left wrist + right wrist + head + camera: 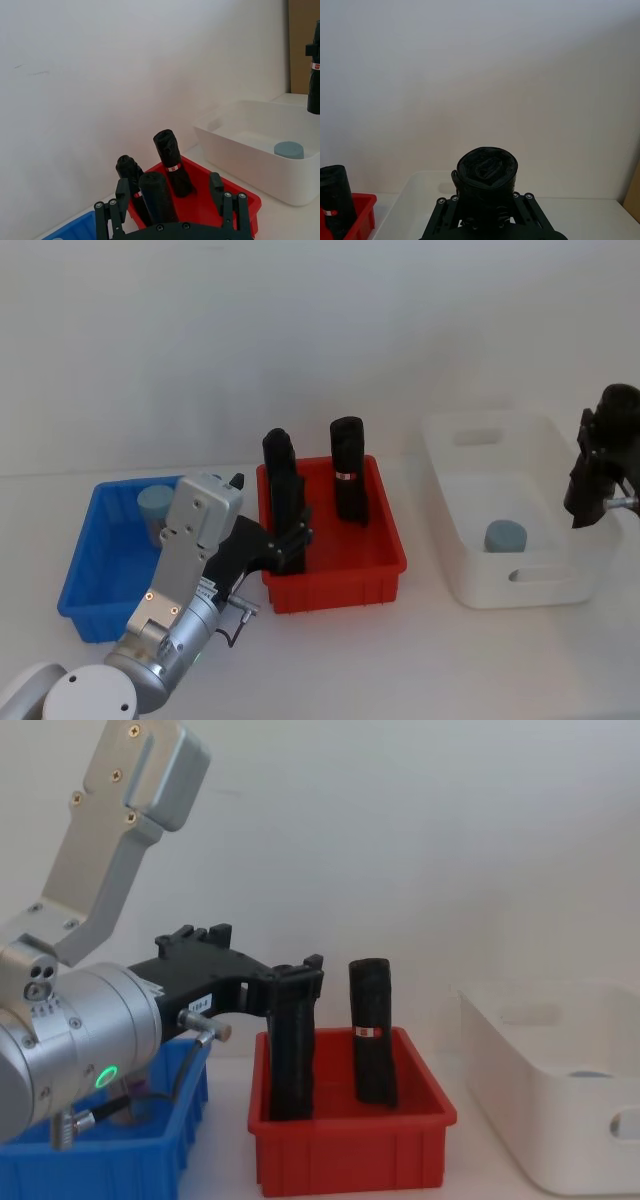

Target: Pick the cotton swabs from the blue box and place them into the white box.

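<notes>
- Head view gives me one jar of cotton swabs [154, 505] in the blue box [84, 580] at the table's [420, 660] left, another jar [505, 536] already in the white box [520, 585] at the right.
- I see my left gripper [172, 197] with fingers [216, 186] spread and empty, beside the blue box, facing the red bin [340, 575].
- Three tall black rolls [348, 483] stand in that bin between the boxes.
- My right gripper [592, 475] hangs above the white box's right side, clenched around a black roll [486, 175].

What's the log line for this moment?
left gripper open over red bin; right gripper holds black roll near white box; cotton swabs in blue box
</notes>
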